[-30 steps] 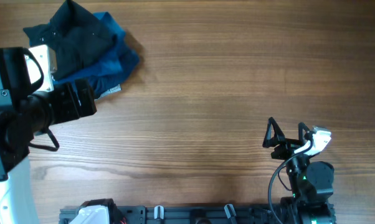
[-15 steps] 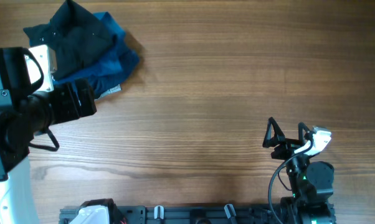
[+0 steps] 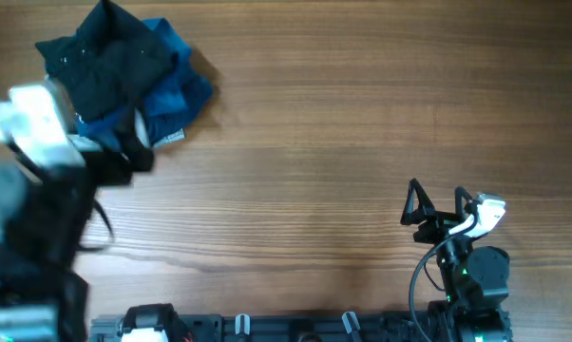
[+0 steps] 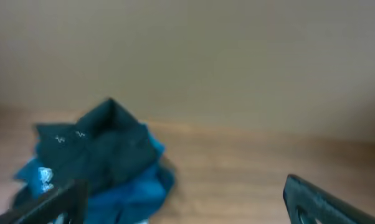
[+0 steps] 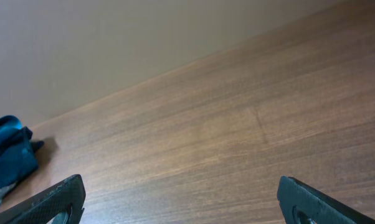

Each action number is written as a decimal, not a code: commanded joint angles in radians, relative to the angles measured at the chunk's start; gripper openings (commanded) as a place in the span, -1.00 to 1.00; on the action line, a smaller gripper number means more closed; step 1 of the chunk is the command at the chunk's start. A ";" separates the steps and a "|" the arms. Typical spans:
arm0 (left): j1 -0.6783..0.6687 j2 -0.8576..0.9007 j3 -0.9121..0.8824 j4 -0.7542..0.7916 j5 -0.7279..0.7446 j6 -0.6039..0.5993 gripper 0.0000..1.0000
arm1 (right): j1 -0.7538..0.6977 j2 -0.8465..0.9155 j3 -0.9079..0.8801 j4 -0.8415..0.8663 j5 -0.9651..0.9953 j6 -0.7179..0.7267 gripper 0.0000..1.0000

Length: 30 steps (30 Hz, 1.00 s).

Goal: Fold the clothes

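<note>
The clothes lie in a crumpled pile at the table's far left: a black shirt [image 3: 105, 62] on top of a blue garment [image 3: 167, 95]. The pile also shows in the left wrist view, black [image 4: 100, 146] over blue [image 4: 131, 193]. My left gripper [image 4: 187, 211] is open and empty, raised high above the table, its fingers wide apart. Its arm [image 3: 48, 180] is motion-blurred in the overhead view. My right gripper [image 3: 438, 193] is open and empty near the front right, far from the clothes. An edge of the blue garment [image 5: 7, 155] shows in the right wrist view.
A wooden table [image 3: 343, 123] fills the view. A dark rail with fittings [image 3: 267, 328] runs along the front edge. The right arm's base and cable [image 3: 471, 275] stand at the front right.
My left arm has started moving and is now blurred, its gripper turned and a little higher. The clothes and the right arm have not moved.
</note>
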 commanded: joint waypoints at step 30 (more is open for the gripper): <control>-0.090 -0.801 -1.162 0.368 -0.033 -0.095 0.99 | 0.000 -0.012 0.004 0.005 -0.002 0.009 0.99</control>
